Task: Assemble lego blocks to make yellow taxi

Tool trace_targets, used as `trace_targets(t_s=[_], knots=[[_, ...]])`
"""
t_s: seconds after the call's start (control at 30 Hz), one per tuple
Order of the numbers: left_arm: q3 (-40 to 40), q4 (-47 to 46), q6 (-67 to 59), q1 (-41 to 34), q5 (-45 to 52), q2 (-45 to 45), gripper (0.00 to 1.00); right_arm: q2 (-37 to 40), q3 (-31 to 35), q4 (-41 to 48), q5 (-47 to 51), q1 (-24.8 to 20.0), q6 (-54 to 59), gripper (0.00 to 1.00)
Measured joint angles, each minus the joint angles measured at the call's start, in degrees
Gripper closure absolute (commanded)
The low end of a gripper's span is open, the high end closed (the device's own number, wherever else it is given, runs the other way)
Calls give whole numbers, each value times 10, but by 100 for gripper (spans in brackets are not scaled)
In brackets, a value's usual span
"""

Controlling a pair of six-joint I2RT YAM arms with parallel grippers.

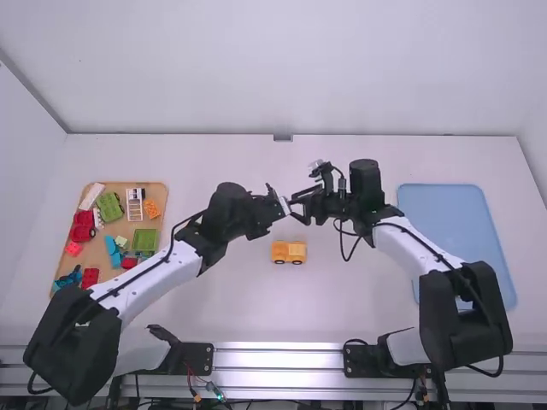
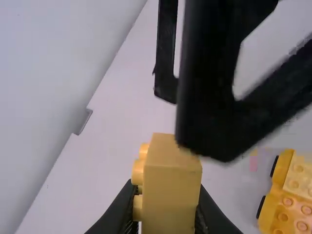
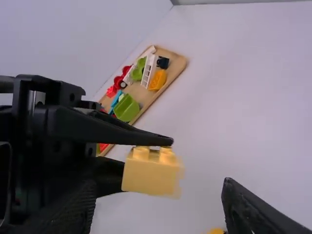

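Pale yellow block [image 3: 151,173] was the piece on which the coming move seemed to turn. It was up in the air, pinched by the left gripper [image 2: 168,209], whose two fingers were closed on it. The right gripper [image 3: 159,184] stood open, its fingers spread wide and nothing held between them. In the right wrist view the block lay ahead of that opening, its studded face turned toward the view's top edge, its longer visible side running out from the left gripper's tips and across the gap. I could not tell how far in front of the right fingers it hung, only that the two grippers were very near each other. The left arm had the better claim on it; the right was just beside. Beneath them, on the white table [image 1: 342,307], sat the wheeled yellow base [image 1: 289,252], somewhat nearer the arms' mounts than the grippers were. I judged it a handover or a change of grip in mid-air before the block was set on the base. The risk, as I saw it, was that the right fingers would close upon the left gripper rather than the block's free sides.
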State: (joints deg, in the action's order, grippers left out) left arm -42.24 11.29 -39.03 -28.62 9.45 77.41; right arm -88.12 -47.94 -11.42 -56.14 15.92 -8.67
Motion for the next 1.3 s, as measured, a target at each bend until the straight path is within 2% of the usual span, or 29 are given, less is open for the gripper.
trace_targets(t_s=[0.23, 0.27, 0.4, 0.43, 0.67, 0.8, 0.87, 0.93, 0.97, 1.13, 1.3], knots=[[0, 2, 2, 0, 22, 0, 99, 0, 0, 0, 17, 21, -3, 36], [0, 2, 2, 0, 28, 0, 99, 0, 0, 0, 21, 24, -2, 44], [0, 9, 9, 0, 31, 0, 98, 0, 0, -2, 26, 25, -4, 52], [2, 10, 11, -1, 34, 0, 99, 0, 0, -3, 26, 26, -4, 57], [2, 12, 15, -1, 37, 0, 99, 0, 0, -2, 34, 28, -7, 72], [2, 13, 15, -2, 34, 0, 99, 0, 0, -1, 37, 28, -25, 77], [2, 13, 15, -2, 34, 0, 90, 0, 0, -1, 37, 28, -26, 78], [2, 12, 15, -2, 35, 0, 23, 0, 0, -2, 35, 28, -23, 79], [2, 11, 16, -2, 37, 0, 1, 0, 0, -1, 34, 28, -21, 81], [2, 2, 41, -2, 40, -1, 1, 0, 0, 1, 34, 27, 4, 83], [-9, -79, 52, 12, 96, -24, 1, 0, 0, 41, 36, 6, 78, 84]])
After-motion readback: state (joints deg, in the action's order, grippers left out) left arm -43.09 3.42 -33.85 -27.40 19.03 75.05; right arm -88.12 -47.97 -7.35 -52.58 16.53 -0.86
